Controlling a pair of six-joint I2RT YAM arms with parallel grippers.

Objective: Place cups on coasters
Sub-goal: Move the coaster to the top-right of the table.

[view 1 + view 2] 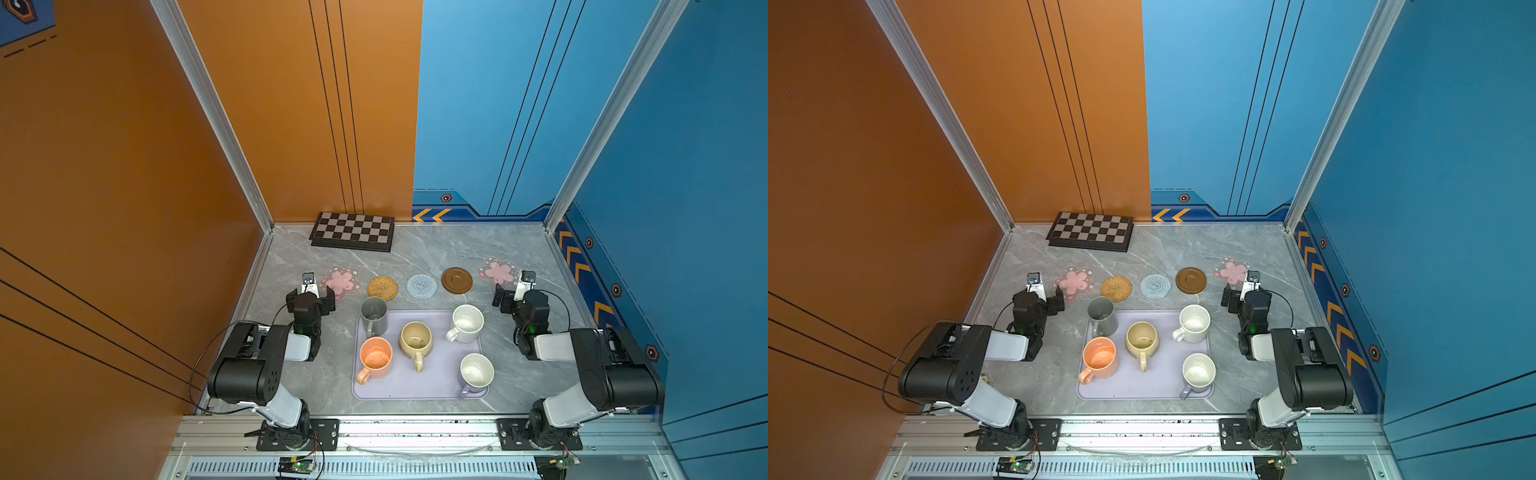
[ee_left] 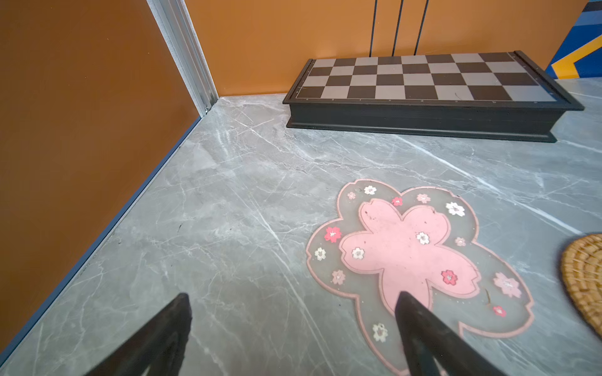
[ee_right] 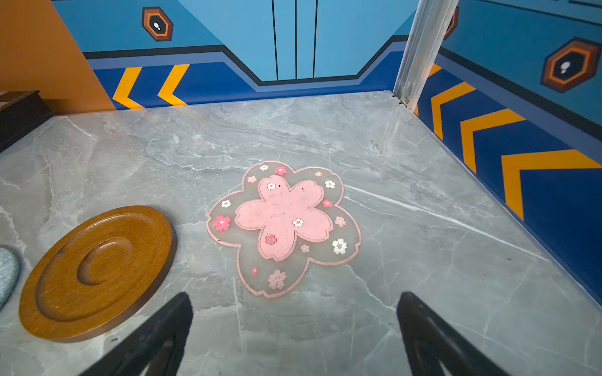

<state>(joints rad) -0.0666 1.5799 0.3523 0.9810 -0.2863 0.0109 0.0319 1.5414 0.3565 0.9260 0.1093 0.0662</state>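
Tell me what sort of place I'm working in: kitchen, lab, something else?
Most likely a staged robot test booth, not a kitchen: an orange wall and a blue wall in an aluminium frame, a marble-look tabletop, and the left arm and right arm bolted to a metal rail.

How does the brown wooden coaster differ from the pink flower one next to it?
The wooden coaster is a round disc; the flower coaster has a petal outline. The wooden coaster is brown with a sunken centre; the flower coaster is translucent with pink blossoms. The wooden coaster looks thicker than the flower coaster. Both lie flat and bare.
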